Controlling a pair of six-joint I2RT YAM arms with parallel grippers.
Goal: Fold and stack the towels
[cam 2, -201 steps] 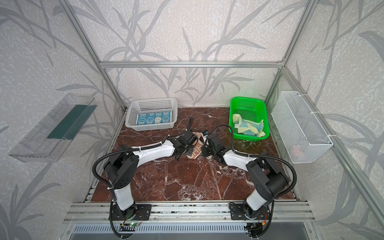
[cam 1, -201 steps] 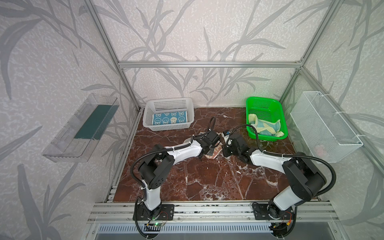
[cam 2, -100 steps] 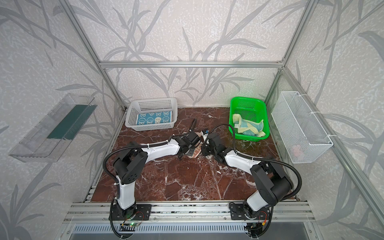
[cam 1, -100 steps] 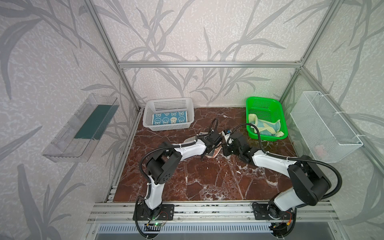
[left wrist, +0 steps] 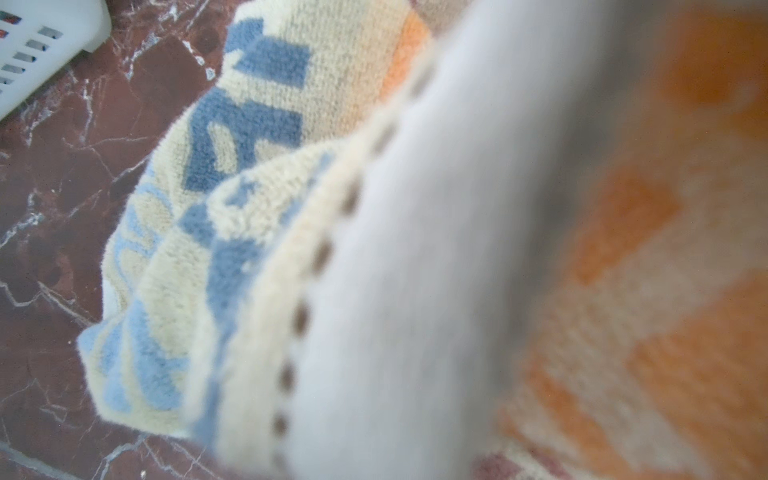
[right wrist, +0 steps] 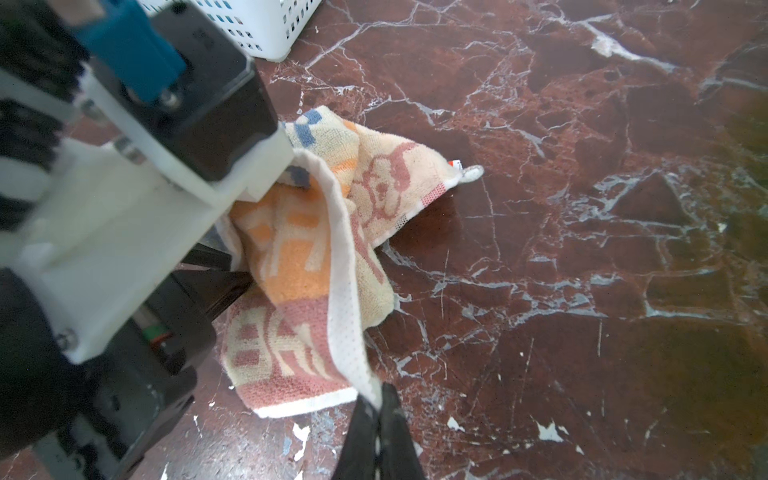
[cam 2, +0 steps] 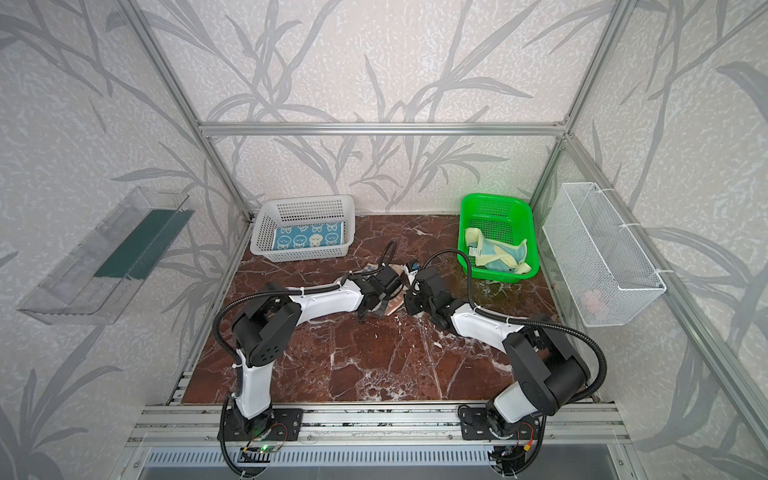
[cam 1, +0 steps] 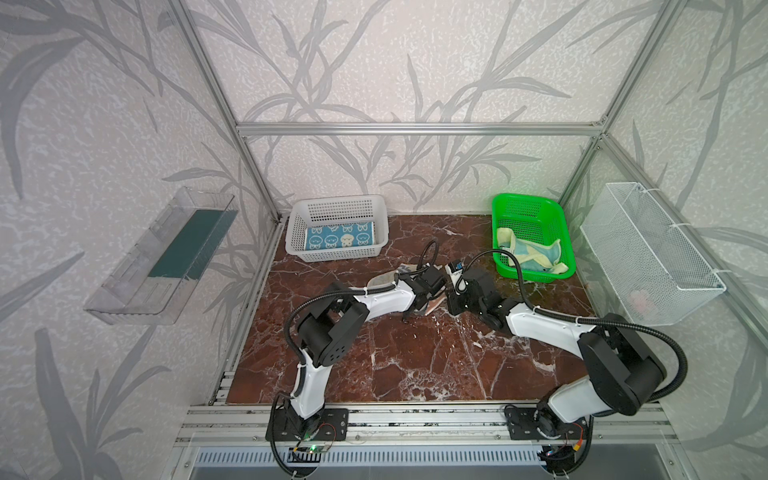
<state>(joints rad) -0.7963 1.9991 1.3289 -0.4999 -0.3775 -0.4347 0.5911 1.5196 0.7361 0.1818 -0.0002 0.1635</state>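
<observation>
Red-brown marble, the surface (cam 1: 415, 365) lies bare on the near side of the striped towel (right wrist: 291, 270), which is bunched at mid-surface. My right gripper (right wrist: 376, 409) has its jaws pinched on that towel's white mesh hem. The hem runs up to my left gripper (right wrist: 222, 272), and I cannot tell whether those jaws grip. Beyond the striped towel to the left, the white basket (cam 1: 338, 203) holds the rabbit-face towel (cam 1: 338, 237) flat. Beyond it to the right, the green basket (cam 1: 525, 199) holds the teal and yellow towel (cam 1: 532, 253), crumpled. Leaf-patterned walls close in behind.
</observation>
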